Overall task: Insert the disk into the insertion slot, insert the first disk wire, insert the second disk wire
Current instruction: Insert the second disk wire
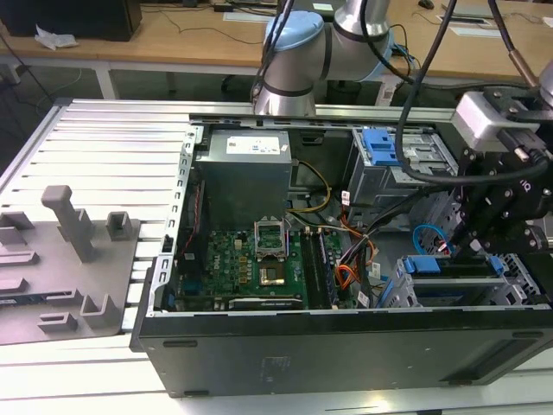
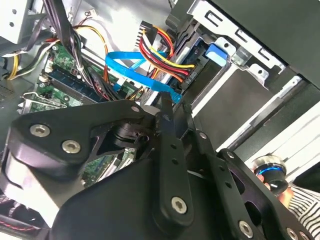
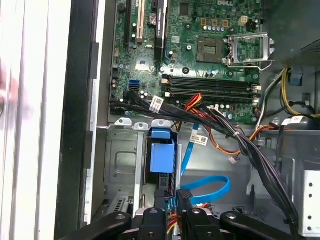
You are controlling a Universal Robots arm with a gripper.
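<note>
Quick status from inside the open computer case (image 1: pixel 346 346), which sits on the slotted metal surface (image 1: pixel 112 147).

The disk (image 3: pixel 162 156) is sitting down in the insertion slot (image 3: pixel 120 165). In the first wrist view its bright blue carrier shows between the perforated metal walls of the slot. In the exterior view the same blue strip (image 1: pixel 429 264) lies across the slot's top.

My jaws hang right over the insertion slot, at the end of the disk farther from the motherboard (image 3: pixel 200 30). A looped blue flat cable (image 3: pixel 207 187) runs right up to them, just beside the slot. In the second wrist view that cable (image 2: pixel 131 70) ends close to the tips. Honestly I can't tell if my jaws are clamped on its plug or released, since the view there is too crowded.

A bundle of red, yellow and black wires (image 2: pixel 160 52) comes down next to the blue cable, toward the slot. I can't say for sure whether it's seated.

The taller bay with the blue latch (image 1: pixel 380 147) stands beyond the slot, and a grey fixture block (image 1: pixel 73 220) sits well apart from it, outside the case.
</note>
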